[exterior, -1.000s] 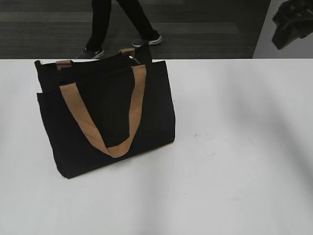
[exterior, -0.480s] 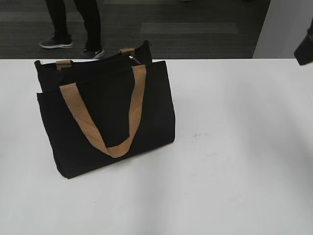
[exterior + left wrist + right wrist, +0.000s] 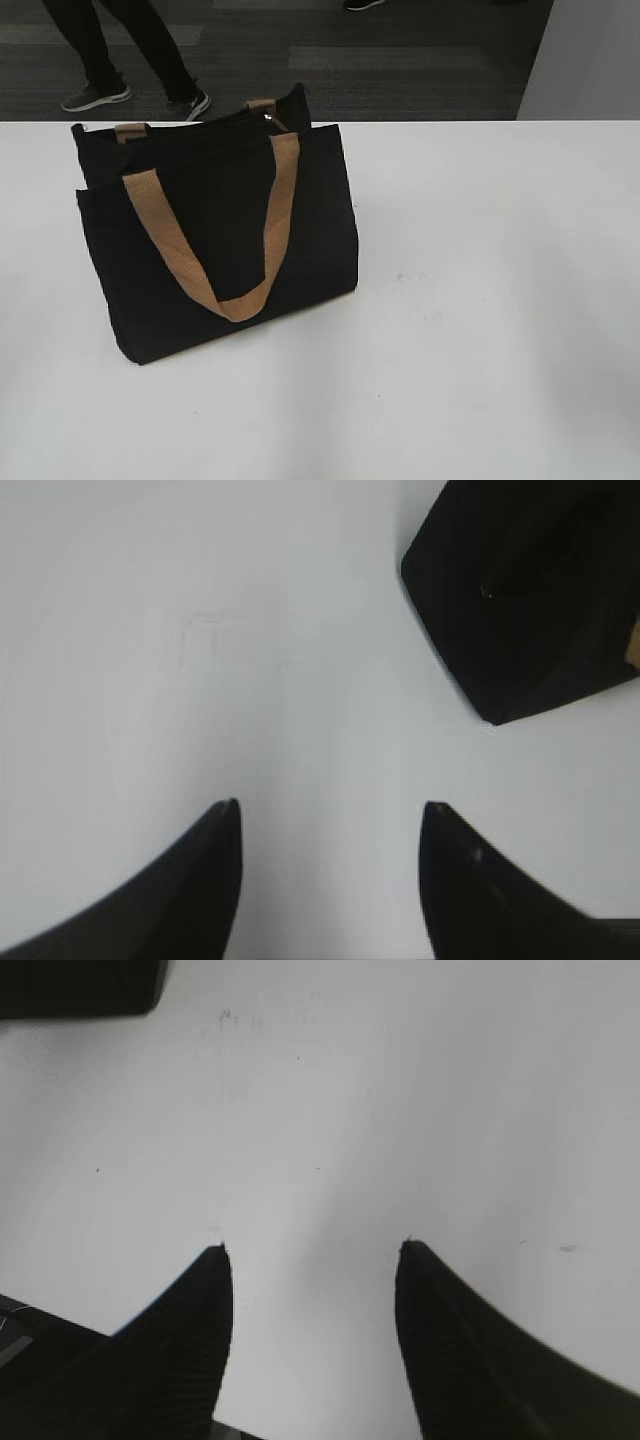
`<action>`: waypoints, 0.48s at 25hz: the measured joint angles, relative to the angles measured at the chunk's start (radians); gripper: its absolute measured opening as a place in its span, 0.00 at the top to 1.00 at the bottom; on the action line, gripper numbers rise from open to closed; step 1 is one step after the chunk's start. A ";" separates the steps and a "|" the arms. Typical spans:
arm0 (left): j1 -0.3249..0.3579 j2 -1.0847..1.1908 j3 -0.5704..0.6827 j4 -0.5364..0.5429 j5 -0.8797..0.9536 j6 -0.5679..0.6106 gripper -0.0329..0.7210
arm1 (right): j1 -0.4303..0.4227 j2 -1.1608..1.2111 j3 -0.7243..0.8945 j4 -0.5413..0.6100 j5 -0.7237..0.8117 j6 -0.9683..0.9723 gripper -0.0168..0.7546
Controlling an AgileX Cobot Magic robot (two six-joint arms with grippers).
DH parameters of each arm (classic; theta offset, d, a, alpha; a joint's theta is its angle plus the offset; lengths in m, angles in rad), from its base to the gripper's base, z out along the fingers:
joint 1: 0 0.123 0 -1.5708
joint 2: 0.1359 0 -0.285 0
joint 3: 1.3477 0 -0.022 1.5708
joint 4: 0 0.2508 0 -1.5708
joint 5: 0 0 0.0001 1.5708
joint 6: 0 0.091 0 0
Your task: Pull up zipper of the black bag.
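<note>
On the white worktop [image 3: 480,350], left of centre in the exterior view, the black bag [image 3: 215,235] stands upright with its front pocket panel facing the camera. A tan handle [image 3: 225,245] hangs down in a loop over the front panel; the stub of a second handle [image 3: 261,103] shows at the rear rim. The zipper [image 3: 195,122] runs along the top rim, and its small silvery pull [image 3: 268,117] sits near the right end of the rim.

Neither arm appears in the exterior view. Beyond the worktop, a person's legs [image 3: 125,55] stand on dark flooring.

Left gripper [image 3: 328,808]: seen from the wrist camera, it points down at bare worktop surface, jaws spread wide, nothing between them and nothing touched. A corner of the bag [image 3: 520,590] lies at upper right of that view, well apart from the fingertips [image 3: 228,815].

Right gripper [image 3: 312,1250]: jaws likewise spread wide over bare worktop, holding nothing. A dark edge [image 3: 80,985] occupies the upper left corner of that view, well apart from the fingertips [image 3: 215,1260]; what it is cannot be told.
</note>
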 joint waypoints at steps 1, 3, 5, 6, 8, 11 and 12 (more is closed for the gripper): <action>0.000 -0.018 0.002 0.000 0.017 -0.001 0.39 | 0.000 -0.027 0.027 0.000 0.000 0.001 0.44; 0.000 -0.045 0.006 0.001 0.050 -0.010 0.39 | 0.000 -0.081 0.079 0.001 0.000 0.003 0.44; 0.000 -0.076 0.022 0.000 0.062 -0.023 0.39 | 0.000 -0.155 0.124 0.001 0.005 0.006 0.44; 0.000 -0.090 0.035 0.000 0.065 -0.026 0.39 | 0.000 -0.182 0.145 0.001 0.012 0.007 0.44; 0.000 -0.128 0.059 -0.001 0.069 -0.027 0.39 | 0.000 -0.225 0.178 0.001 0.034 0.018 0.44; 0.000 -0.188 0.073 -0.002 0.056 -0.027 0.39 | 0.000 -0.301 0.205 0.001 0.091 0.028 0.44; 0.000 -0.210 0.075 -0.002 0.050 -0.027 0.39 | 0.000 -0.328 0.208 0.001 0.108 0.029 0.44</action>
